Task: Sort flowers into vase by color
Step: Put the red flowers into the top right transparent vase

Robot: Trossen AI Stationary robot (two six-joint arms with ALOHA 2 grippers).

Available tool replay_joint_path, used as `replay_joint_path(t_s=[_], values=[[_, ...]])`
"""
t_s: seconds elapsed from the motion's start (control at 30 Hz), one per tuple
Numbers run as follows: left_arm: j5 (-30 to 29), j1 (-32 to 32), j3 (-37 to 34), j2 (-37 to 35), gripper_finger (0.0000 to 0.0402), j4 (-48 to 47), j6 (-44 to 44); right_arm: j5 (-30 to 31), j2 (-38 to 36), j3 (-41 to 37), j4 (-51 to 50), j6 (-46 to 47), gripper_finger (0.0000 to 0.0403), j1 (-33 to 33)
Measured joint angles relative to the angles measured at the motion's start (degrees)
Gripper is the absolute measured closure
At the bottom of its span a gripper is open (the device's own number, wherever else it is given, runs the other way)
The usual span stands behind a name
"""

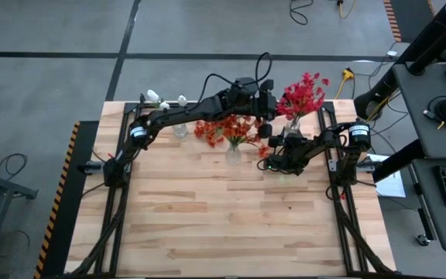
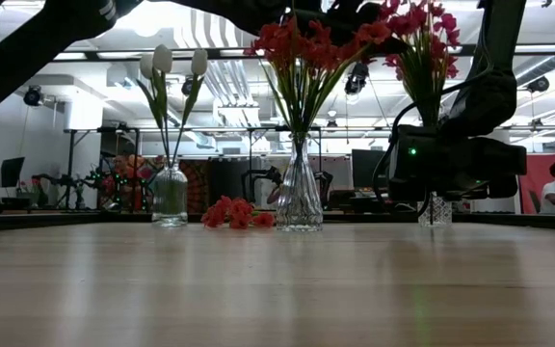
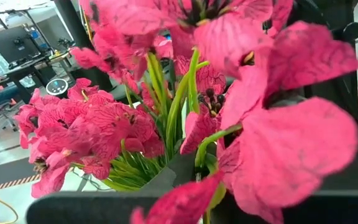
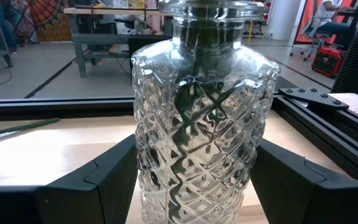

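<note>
High view: left claw (image 1: 268, 105) over crimson flowers (image 1: 303, 94), table edge (image 1: 223, 102) near.

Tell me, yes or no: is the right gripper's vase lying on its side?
No, in the right wrist view the cut-glass vase stands upright on the table between the right gripper fingers, neck at top.

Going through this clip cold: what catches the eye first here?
The crimson flowers stand out first, rising from a cut-glass vase at the table's far right, which the right gripper brackets with a finger on each side. The left gripper reaches across to them, shut up among the blooms. Beside them, mid-table, stands a vase of red-orange flowers, and far left a vase with white blooms.
</note>
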Motion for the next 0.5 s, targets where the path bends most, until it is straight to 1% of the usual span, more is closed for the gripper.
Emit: replay_joint_path(t_s=[0.5], values=[[-0.02,0.28,-0.80,0.02,0.0399,0.46,0.00,-0.07,-0.02,0.02,0.09,-0.42,0.0140,0.00]])
